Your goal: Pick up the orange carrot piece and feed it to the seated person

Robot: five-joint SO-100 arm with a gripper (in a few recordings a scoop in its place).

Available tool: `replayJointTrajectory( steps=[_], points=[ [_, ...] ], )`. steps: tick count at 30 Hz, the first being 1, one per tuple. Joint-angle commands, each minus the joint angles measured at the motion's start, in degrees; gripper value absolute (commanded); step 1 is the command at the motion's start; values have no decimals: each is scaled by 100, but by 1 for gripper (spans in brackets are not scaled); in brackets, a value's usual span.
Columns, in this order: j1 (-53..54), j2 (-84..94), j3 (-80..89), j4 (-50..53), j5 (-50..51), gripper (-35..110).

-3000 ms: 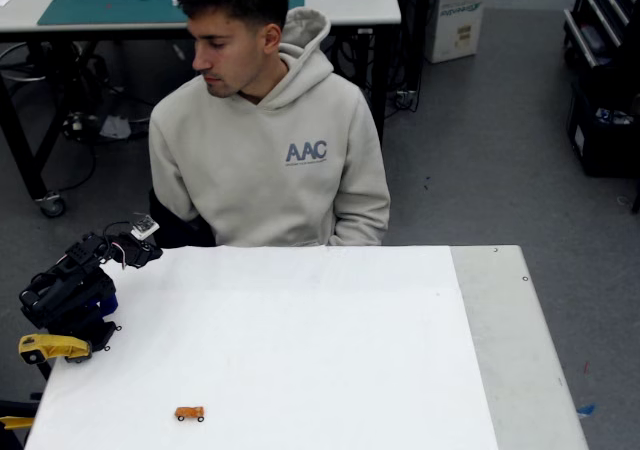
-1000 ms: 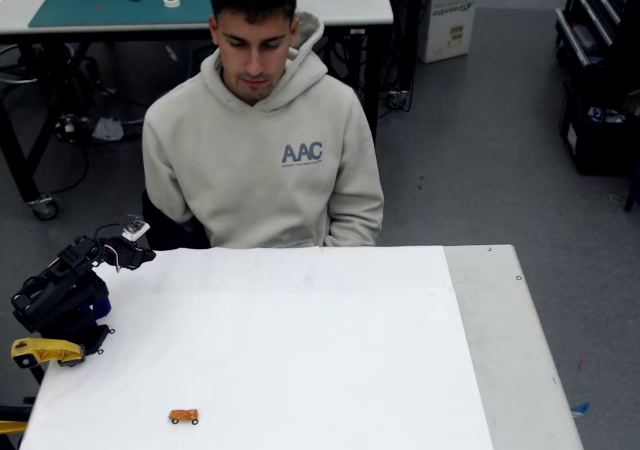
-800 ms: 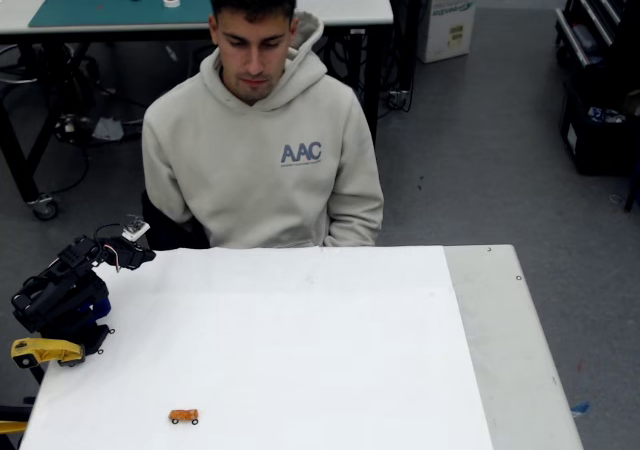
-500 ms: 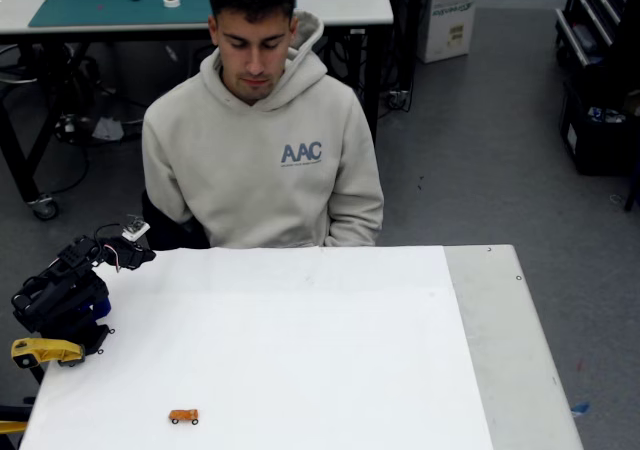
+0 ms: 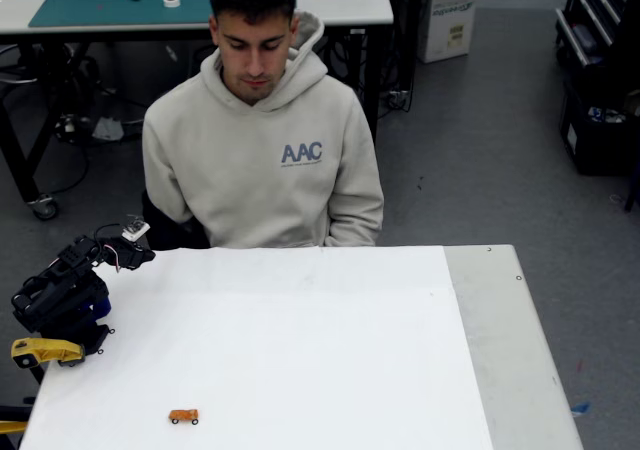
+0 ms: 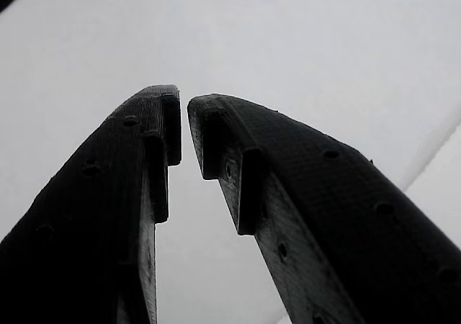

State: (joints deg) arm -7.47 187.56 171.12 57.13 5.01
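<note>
Presently the carrot piece [image 5: 184,416] lies on the table [image 5: 300,350], at 5 o'clock from the arm [image 5: 62,295]. Gripper [image 6: 184,122] tips nearly touching, holding nothing. Person [image 5: 262,140] sits at 12 o'clock.

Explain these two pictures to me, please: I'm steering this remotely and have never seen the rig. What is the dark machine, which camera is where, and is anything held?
The fixed view looks down on a white table from above. The dark folded thing at its left edge is the robot arm, resting. A person in a grey hoodie sits behind the far edge, looking down. The carrot, small and orange, lies alone near the front edge, apart from the arm.

The wrist view comes from a camera on the arm itself: the two black shapes are the fingers of its gripper, seen close, with white table behind. Their tips nearly meet, with nothing between them, so nothing is held.
</note>
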Motion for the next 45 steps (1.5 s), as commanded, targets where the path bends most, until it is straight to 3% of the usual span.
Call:
replayJointTrajectory(
  steps=[1,13,15,22,45],
  points=[
    [-62,88,-237,-9,79,-2],
    [-26,-202,-448,-26,44,-2],
    [606,-1485,-1644,-26,79,-2],
    [2030,-3674,-3252,-26,53,-2],
    [5994,-6618,-5563,-35,-9,-2]
  ],
)
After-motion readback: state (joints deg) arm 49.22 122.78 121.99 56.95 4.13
